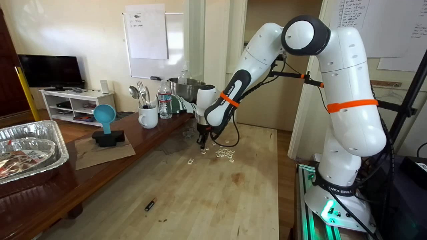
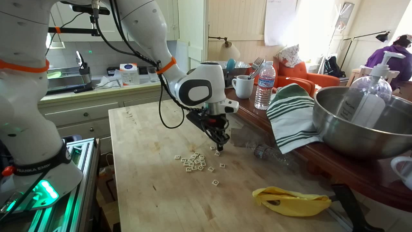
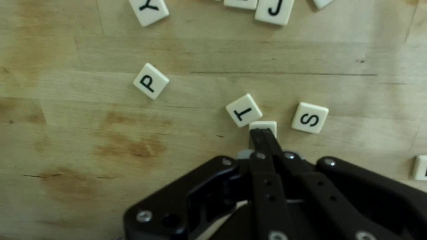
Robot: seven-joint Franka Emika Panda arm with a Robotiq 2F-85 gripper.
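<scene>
On the pale wooden worktop [image 2: 145, 183], the clenched, empty pincer [image 3: 261, 130] stands over a partly hidden tile [image 3: 263, 124] just beside the T tile [image 3: 244, 110], so nudges are best kept light and away from it.

In the wrist view the jaws, pressed together, cover part of a tile [image 3: 263, 125] and hide its letter; whether they touch it cannot be told. The top edge clips the Y tile [image 3: 149, 12] and the J tile [image 3: 274, 14], and the right edge cuts off most of another tile [image 3: 421, 167], leaving its letter unreadable. In an exterior view the heap of tiles [image 1: 225, 153] is too small to read, and the tray [image 1: 41, 130] runs off the left edge.
</scene>
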